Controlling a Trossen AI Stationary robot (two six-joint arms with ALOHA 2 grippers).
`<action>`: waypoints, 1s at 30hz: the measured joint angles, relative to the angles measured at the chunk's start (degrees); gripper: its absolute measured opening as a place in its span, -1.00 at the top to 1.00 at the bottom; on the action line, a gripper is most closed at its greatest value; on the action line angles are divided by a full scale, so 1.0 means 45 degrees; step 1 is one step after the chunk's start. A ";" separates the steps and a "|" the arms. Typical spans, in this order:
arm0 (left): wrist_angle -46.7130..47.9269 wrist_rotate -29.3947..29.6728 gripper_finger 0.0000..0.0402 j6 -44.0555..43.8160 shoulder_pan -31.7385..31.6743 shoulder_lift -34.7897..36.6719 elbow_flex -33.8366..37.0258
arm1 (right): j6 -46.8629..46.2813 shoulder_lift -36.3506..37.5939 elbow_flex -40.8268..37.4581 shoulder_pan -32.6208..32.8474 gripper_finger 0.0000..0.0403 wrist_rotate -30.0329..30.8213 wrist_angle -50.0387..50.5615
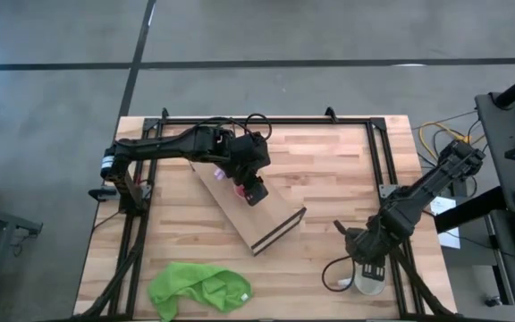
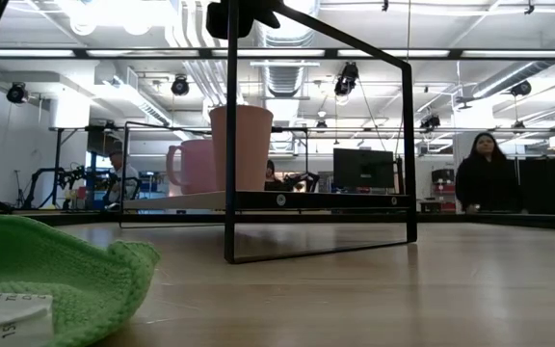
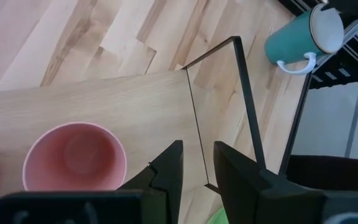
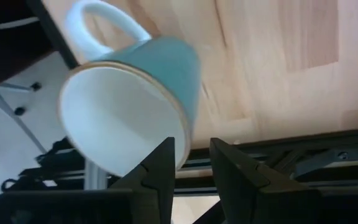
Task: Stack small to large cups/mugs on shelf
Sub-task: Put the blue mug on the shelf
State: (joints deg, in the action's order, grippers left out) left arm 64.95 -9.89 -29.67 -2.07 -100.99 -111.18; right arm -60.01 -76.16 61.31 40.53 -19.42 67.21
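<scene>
Here we hold our left gripper open above the pink cup on the shelf, while our right gripper hovers part open over the teal mug at the surface's edge, presumably for stacking.

shelf lies diagonally mid-table; left gripper hangs over it beside pink cup and purple cup. its black frame bars the open end. green cloth blocks the near-left area. teal mug crowds the near-right edge. bare wood between shelf and mug.
</scene>
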 joint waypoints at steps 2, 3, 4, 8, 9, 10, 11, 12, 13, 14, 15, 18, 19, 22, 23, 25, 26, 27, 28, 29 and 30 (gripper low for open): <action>0.0007 -0.0006 0.63 0.0001 0.0000 0.0000 0.0000 | 0.0000 -0.0010 0.0235 0.0093 0.53 0.0005 -0.0032; 0.0010 -0.0008 0.63 0.0002 0.0005 0.0000 0.0005 | 0.0000 -0.0045 0.0343 0.0141 0.53 0.0005 -0.0032; 0.0010 -0.0012 0.63 0.0002 0.0005 0.0000 0.0005 | 0.0000 -0.0103 0.0432 0.0178 0.53 0.0009 -0.0011; 0.0010 -0.0015 0.63 0.0010 0.0019 0.0000 0.0005 | -0.0061 -0.0338 0.0552 0.0402 0.53 0.0061 -0.0037; 0.0010 -0.0015 0.63 0.0010 0.0025 0.0000 0.0005 | -0.0122 -0.0383 0.0534 0.0437 0.53 0.0102 -0.0055; 0.0010 -0.0015 0.63 0.0015 0.0034 0.0000 0.0009 | -0.0215 -0.0421 0.0458 0.0495 0.53 0.0126 -0.0100; 0.0019 -0.0019 0.63 0.0015 0.0042 0.0000 0.0010 | -0.0336 -0.0472 0.0380 0.0552 0.53 0.0177 -0.0038; 0.0019 -0.0019 0.63 0.0019 0.0044 0.0000 0.0010 | -0.0445 -0.0520 0.0325 0.0578 0.53 0.0291 0.0001; 0.0019 -0.0024 0.63 0.0019 0.0044 0.0000 0.0015 | -0.0525 -0.0558 0.0268 0.0597 0.53 0.0357 -0.0045; 0.0019 -0.0021 0.63 0.0019 0.0044 0.0000 0.0016 | -0.0565 -0.0592 0.0230 0.0608 0.53 0.0371 -0.0055; 0.0019 -0.0024 0.63 0.0019 0.0044 0.0000 0.0019 | -0.0573 -0.0599 0.0215 0.0612 0.53 0.0378 -0.0029; 0.0019 -0.0024 0.63 0.0019 0.0044 0.0000 0.0019 | -0.0578 -0.0612 0.0212 0.0609 0.53 0.0558 -0.0062; 0.0019 -0.0024 0.63 0.0019 0.0044 0.0000 0.0019 | -0.0577 -0.0617 0.0208 0.0609 0.53 0.0633 -0.0062; 0.0019 -0.0024 0.63 0.0019 0.0044 0.0000 0.0019 | -0.0578 -0.0617 0.0207 0.0609 0.53 0.0670 -0.0069; 0.0019 -0.0026 0.63 0.0019 0.0044 0.0000 0.0019 | -0.0578 -0.0617 0.0207 0.0609 0.53 0.0670 -0.0074; 0.0019 -0.0024 0.63 0.0019 0.0044 0.0000 0.0019 | -0.0578 -0.0617 0.0207 0.0609 0.53 0.0670 -0.0091; 0.0019 -0.0029 0.63 0.0019 0.0049 0.0000 0.0019 | -0.0578 -0.0617 0.0198 0.0609 0.53 0.0675 -0.0114; 0.0019 -0.0029 0.63 0.0019 0.0049 0.0000 0.0019 | -0.0578 -0.0617 0.0179 0.0609 0.53 0.0684 -0.0134; 0.0019 -0.0029 0.63 0.0019 0.0062 0.0000 0.0019 | -0.0578 -0.0617 0.0151 0.0609 0.53 0.0714 -0.0138; 0.0019 -0.0029 0.63 0.0019 0.0067 0.0000 0.0019 | -0.0578 -0.0617 0.0121 0.0609 0.53 0.0773 -0.0147; 0.0019 -0.0034 0.63 0.0019 0.0068 0.0000 0.0019 | -0.0574 -0.0617 0.0081 0.0609 0.53 0.0872 -0.0169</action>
State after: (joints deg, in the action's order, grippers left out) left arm 65.04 -10.04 -29.58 -1.76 -100.99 -111.09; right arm -62.59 -78.94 61.67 43.27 -15.50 66.45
